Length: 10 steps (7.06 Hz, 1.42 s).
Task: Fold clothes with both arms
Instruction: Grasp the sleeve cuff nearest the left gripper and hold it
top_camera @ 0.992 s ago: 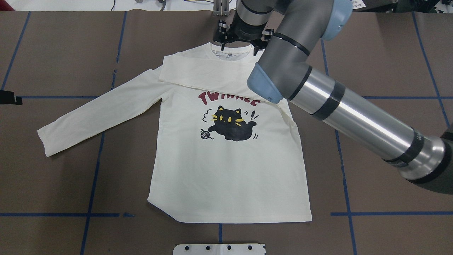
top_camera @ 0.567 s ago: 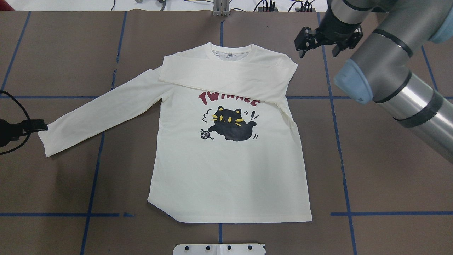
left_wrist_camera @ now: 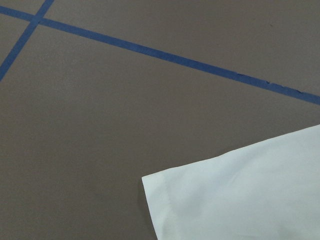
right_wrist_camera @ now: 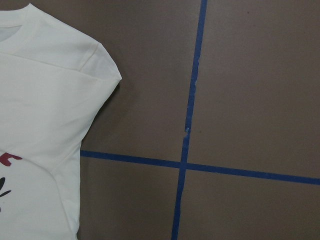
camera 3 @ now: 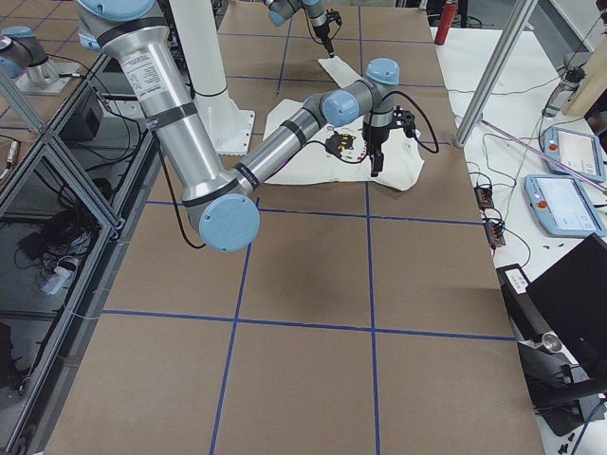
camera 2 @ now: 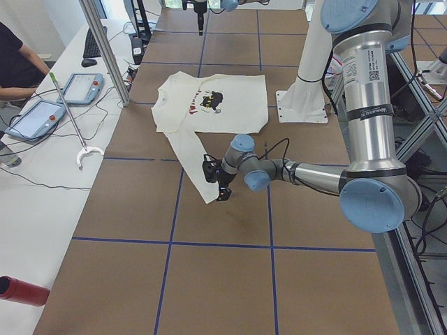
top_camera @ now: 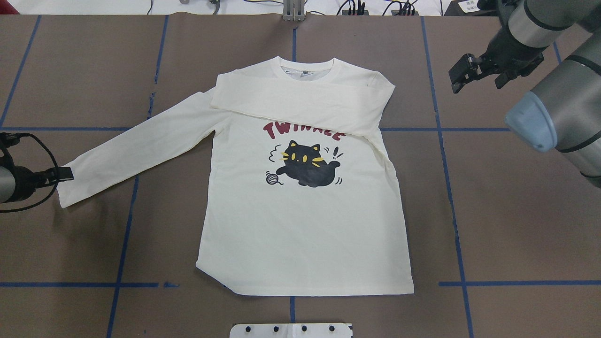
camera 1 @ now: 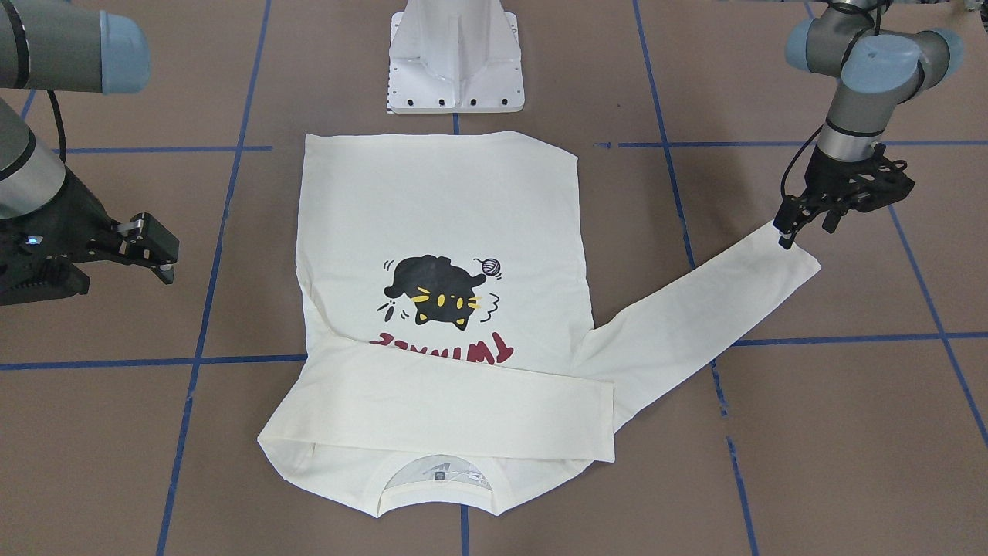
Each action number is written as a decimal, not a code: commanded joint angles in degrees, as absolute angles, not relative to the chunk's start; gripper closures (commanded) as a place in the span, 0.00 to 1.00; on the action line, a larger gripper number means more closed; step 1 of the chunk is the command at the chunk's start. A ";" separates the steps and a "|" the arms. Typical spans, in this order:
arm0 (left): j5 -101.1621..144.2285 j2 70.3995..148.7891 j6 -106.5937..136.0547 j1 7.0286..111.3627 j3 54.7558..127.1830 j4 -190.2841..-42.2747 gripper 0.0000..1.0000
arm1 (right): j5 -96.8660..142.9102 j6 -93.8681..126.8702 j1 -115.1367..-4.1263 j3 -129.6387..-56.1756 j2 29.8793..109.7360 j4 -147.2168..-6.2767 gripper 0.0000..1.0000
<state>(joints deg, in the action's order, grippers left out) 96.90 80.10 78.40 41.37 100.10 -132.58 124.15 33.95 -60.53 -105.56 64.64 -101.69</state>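
Observation:
The cream T-shirt [top_camera: 300, 225] lies flat, print up, on the brown table [top_camera: 493, 225]. One sleeve [top_camera: 300, 101] is folded across the chest just below the collar. The other sleeve [top_camera: 141, 145] stretches out to the left. My left gripper [top_camera: 63, 174] is low at that sleeve's cuff [camera 1: 787, 262]; in the front-facing view the left gripper [camera 1: 806, 230] looks open, with one fingertip at the cuff's edge. The left wrist view shows only the cuff corner [left_wrist_camera: 240, 195]. My right gripper [top_camera: 476, 84] is open and empty, off the shirt beside its shoulder [right_wrist_camera: 50, 100].
The white pedestal base [camera 1: 455, 62] stands at the shirt's hem side. Blue tape lines [top_camera: 450, 188] grid the table. A side table with tablets [camera 2: 42, 115] and a silver post [camera 2: 105, 49] lies beyond the collar side.
My right arm has swung from over the collar to the right, off the shirt. My left gripper has come in from the left edge to the outstretched sleeve's cuff.

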 commanded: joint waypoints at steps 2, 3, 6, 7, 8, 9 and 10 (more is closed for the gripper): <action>96.77 81.65 78.05 41.31 97.47 -132.80 0.01 | 124.10 33.84 -60.56 -105.56 64.86 -101.60 0.00; 96.77 81.22 78.05 41.31 97.47 -133.67 0.02 | 124.10 33.92 -60.47 -105.47 64.78 -101.60 0.00; 96.77 81.04 78.13 41.22 97.38 -133.68 0.02 | 124.10 34.37 -60.38 -105.56 64.51 -101.60 0.00; 96.85 81.04 78.13 41.22 97.38 -133.68 0.02 | 124.10 34.37 -60.38 -105.56 64.51 -101.60 0.00; 96.86 81.04 78.22 41.22 97.38 -133.68 0.02 | 124.10 34.37 -60.38 -105.56 64.60 -101.60 0.00; 96.86 81.04 78.14 41.22 97.38 -133.68 0.03 | 124.01 34.37 -60.38 -105.47 64.60 -101.60 0.00; 96.86 81.04 78.31 41.22 97.38 -133.68 0.07 | 124.01 34.37 -60.38 -105.47 64.51 -101.60 0.00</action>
